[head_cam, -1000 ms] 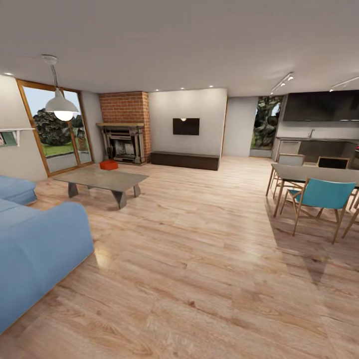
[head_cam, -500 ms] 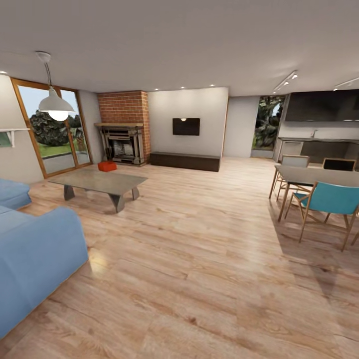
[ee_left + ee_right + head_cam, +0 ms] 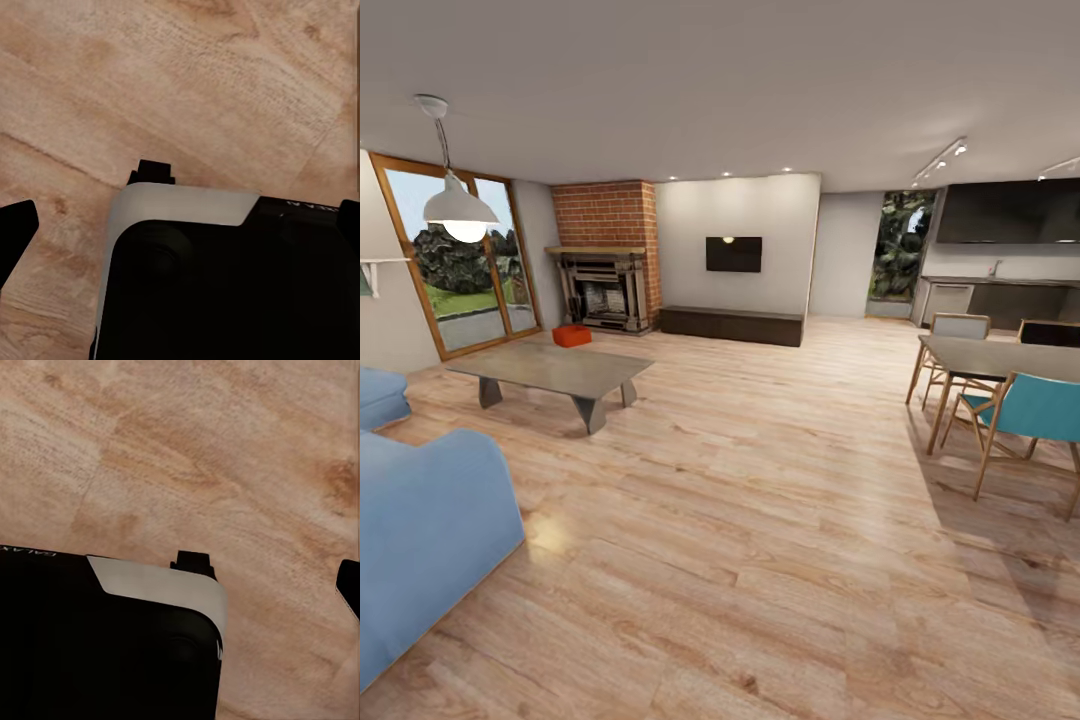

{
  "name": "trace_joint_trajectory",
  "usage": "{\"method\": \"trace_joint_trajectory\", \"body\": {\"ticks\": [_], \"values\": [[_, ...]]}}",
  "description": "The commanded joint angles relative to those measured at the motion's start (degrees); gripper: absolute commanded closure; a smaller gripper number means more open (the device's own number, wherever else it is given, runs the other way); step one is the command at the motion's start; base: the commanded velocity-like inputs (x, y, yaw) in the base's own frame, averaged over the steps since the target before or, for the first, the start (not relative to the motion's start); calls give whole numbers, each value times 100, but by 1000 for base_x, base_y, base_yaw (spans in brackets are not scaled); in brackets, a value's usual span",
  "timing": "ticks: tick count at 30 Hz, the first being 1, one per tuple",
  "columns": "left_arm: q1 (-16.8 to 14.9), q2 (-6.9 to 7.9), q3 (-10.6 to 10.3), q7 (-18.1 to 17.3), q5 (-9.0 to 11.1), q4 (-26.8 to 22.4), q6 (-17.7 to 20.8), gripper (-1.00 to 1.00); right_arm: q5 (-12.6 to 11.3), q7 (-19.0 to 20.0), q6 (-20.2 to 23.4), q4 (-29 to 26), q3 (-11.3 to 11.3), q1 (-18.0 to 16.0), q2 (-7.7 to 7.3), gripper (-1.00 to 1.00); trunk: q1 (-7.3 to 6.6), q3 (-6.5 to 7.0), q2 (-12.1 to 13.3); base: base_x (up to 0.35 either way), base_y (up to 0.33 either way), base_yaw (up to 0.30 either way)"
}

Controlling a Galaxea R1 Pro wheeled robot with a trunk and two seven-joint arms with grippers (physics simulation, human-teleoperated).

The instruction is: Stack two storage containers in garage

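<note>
Whole view has slid a bit since a second ago: the sofa, coffee table and lamp have drifted toward the left edge and the dining chairs toward the right. That's me rolling forward, not the furniture moving.

Left to right in the head view: blue sofa [image 3: 420, 530] right by me, glass doors [image 3: 460, 262] behind it, hanging lamp [image 3: 457, 205], then the coffee table [image 3: 550, 370]. Just past the far edge of that table, on the wood floor [image 3: 760, 520] in front of the brick fireplace [image 3: 605, 265], sits the orange-red container [image 3: 571, 335]. From here it reads as one small blob, so I can't tell if it's both boxes stacked or just one. Further right there's the TV [image 3: 734, 253] on the wall, the low dark cabinet [image 3: 732, 323] under it, then the dining table [image 3: 1000, 358] and the teal chair [image 3: 1038, 415].

My hands: both wrist cams look down at floor planks past my own dark body, with only dark finger tips [image 3: 16, 225] poking in at the frame edges [image 3: 349, 585]. Honestly can't tell how the fingers are set on either side; nothing visible between them.

So I'd say I'm at the very first step, driving over to the pickup. Next move probably means swinging around the right end of the coffee table, stopping near the fireplace, and getting low enough to reach the floor.
</note>
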Motion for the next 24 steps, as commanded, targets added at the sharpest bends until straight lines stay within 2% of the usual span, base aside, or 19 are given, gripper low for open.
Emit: {"method": "trace_joint_trajectory", "body": {"ticks": [1, 24], "values": [[-2, 2, -12, -23, 52, -1, 9, -100, -60, 21, -32, 17, 48, -5, 2, -100, 3, -7, -3, 321, 0, 0], [-3, 2, -12, -23, 52, -1, 9, -100, -60, 21, -34, 17, 48, -4, -3, -100, 3, -7, -3, 321, 0, 0]]}}
